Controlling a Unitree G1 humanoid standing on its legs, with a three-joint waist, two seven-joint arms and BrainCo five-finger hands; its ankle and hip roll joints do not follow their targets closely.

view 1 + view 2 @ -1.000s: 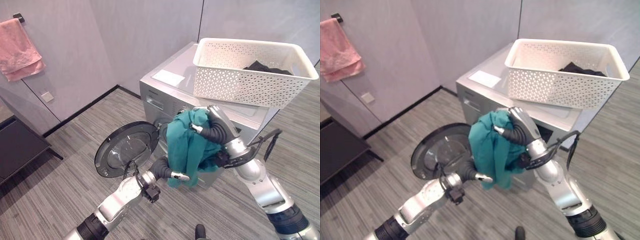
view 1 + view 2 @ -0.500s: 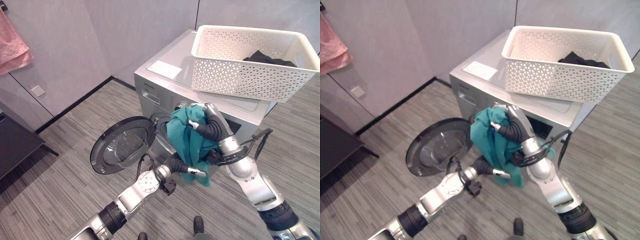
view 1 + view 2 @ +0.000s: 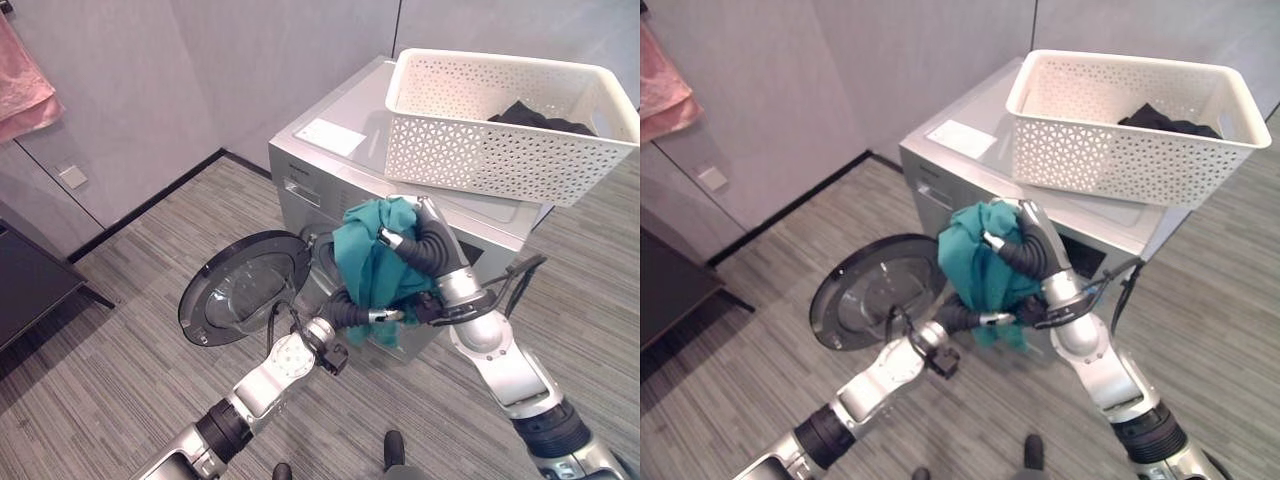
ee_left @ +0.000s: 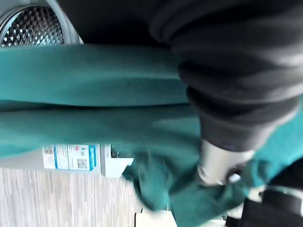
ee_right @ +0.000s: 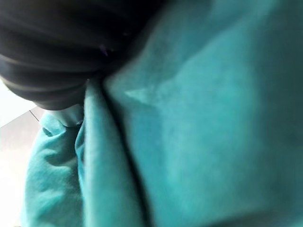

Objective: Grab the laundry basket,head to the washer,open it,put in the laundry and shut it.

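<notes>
With the door (image 3: 245, 290) swung open, the left eye view shows the loading step: right hand (image 3: 420, 245) clenched on the teal garment (image 3: 372, 265) at the washer (image 3: 330, 170) mouth, left hand (image 3: 358, 312) at its lower part, grip unclear. Right eye view: basket (image 3: 1120, 120) on top holds dark laundry (image 3: 1168, 125). Left wrist view: drum (image 4: 33, 28) behind cloth. Right wrist view: teal folds. Next, probably push the garment through the opening and let go.

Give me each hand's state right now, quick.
Left hand: at the teal garment's lower part, fingers partly hidden; cannot tell.
Right hand: shut on the teal garment, held in front of the washer opening.
</notes>
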